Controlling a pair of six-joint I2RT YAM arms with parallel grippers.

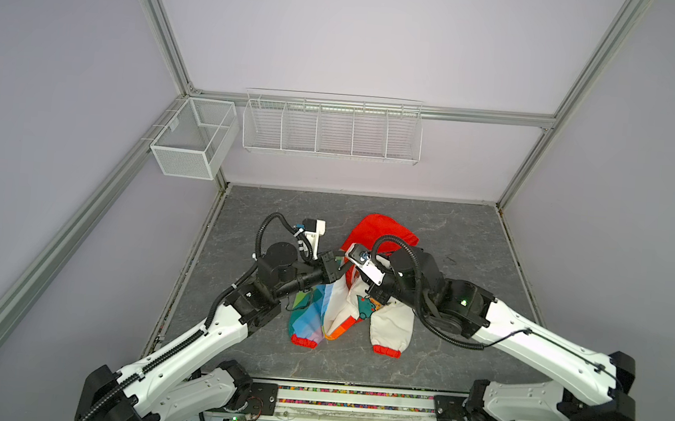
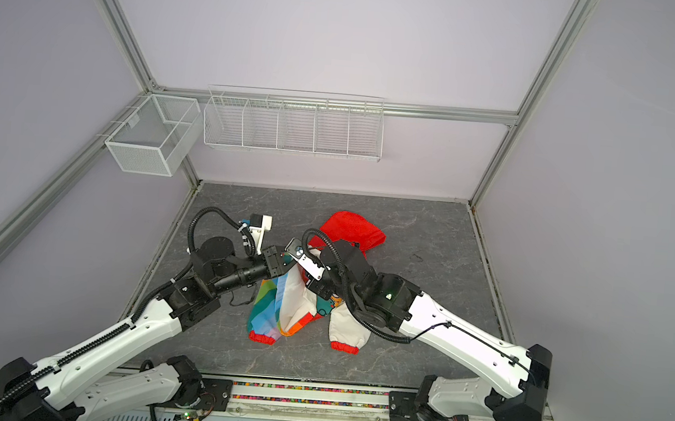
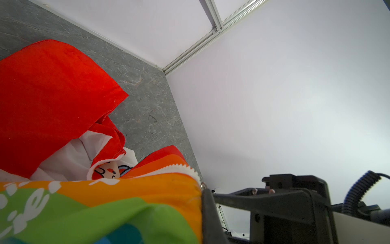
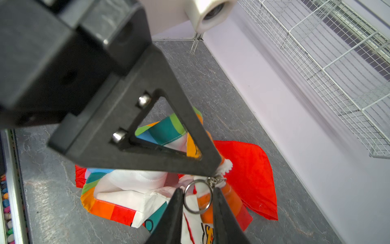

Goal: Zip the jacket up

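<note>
The jacket (image 1: 331,311) lies crumpled mid-table in both top views, red hood (image 1: 380,232) toward the back, red cuffs toward the front. My left gripper (image 1: 341,271) is shut on the rainbow half's zipper edge and holds it off the table; the orange cloth and white zipper teeth (image 3: 179,169) end right at its finger (image 3: 207,211). In the right wrist view a metal pull ring (image 4: 197,212) hangs from the slider just under the left finger's tip (image 4: 212,171). My right gripper (image 4: 197,196) is narrowly open, a finger close on each side of the ring.
A long white wire rack (image 1: 330,129) hangs on the back wall and a mesh basket (image 1: 192,140) on the left wall, above the table. Walls and aluminium posts close the table on three sides. A strip of coloured pebbles (image 1: 353,394) runs along the front edge between the arm bases.
</note>
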